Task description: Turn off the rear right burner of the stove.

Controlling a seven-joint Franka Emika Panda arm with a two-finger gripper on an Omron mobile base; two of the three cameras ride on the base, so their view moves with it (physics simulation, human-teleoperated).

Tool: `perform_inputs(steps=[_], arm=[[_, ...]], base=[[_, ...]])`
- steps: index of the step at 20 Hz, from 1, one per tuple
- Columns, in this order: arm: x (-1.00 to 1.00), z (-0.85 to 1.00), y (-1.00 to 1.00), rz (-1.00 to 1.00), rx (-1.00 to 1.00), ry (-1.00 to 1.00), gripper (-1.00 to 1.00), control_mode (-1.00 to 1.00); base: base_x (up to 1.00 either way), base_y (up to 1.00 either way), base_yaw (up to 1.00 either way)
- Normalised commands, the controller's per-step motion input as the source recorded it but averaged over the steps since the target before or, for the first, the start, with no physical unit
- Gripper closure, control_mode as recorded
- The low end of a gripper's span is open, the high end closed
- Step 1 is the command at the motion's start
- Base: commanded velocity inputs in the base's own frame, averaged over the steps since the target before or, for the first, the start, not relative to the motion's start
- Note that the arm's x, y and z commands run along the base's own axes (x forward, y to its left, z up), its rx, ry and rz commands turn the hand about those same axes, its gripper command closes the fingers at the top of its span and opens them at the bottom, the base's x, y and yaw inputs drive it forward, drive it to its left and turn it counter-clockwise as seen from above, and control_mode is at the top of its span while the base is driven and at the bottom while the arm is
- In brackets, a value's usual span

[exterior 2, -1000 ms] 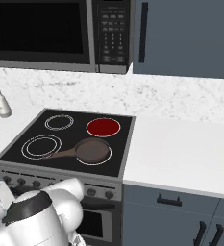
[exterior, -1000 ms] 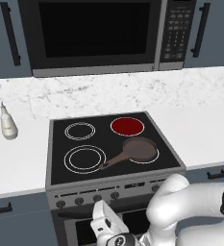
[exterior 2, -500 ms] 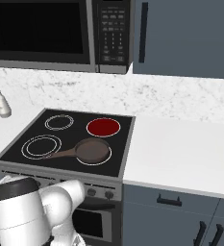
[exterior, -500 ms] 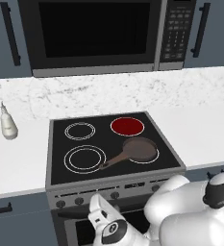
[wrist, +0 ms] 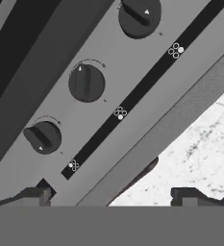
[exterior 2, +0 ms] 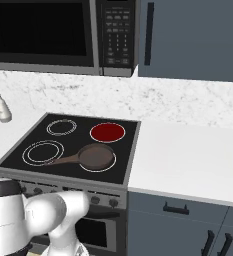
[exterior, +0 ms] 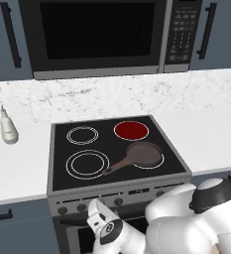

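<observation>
Hand view puts three dark knobs (wrist: 86, 82) of the stove (exterior: 57, 149) close ahead of me, with my gripper (wrist: 111, 196) fingertips spread wide, holding nothing. The rear right burner (exterior: 131, 130) glows red behind the pan (exterior: 144, 154) on the front right ring. My worry is picking the wrong knob: the small indicator marks are hard to read, and a misjudged grip would leave that burner on.
</observation>
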Motion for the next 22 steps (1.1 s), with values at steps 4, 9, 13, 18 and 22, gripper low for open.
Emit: perform_inputs(steps=[4, 9, 13, 18, 22], arm=[[0.0, -0.5, 0.28, 0.0, -0.04, 0.0, -1.0, -1.0], [0.02, -0.19, 0.13, 0.0, -0.02, 0.0, -1.0, -1.0], [0.11, 0.0, 0.06, 0.01, 0.0, 0.0, -1.0, -1.0], [0.13, -0.07, 0.06, 0.0, 0.0, 0.0, -1.0, -1.0], [0.1, -0.1, -0.08, 0.02, 0.0, 0.0, -1.0, -1.0]], base=[[0.0, 0.0, 0.0], [0.0, 0.0, 0.0], [0.0, 0.0, 0.0], [0.0, 0.0, 0.0], [0.0, 0.0, 0.0]])
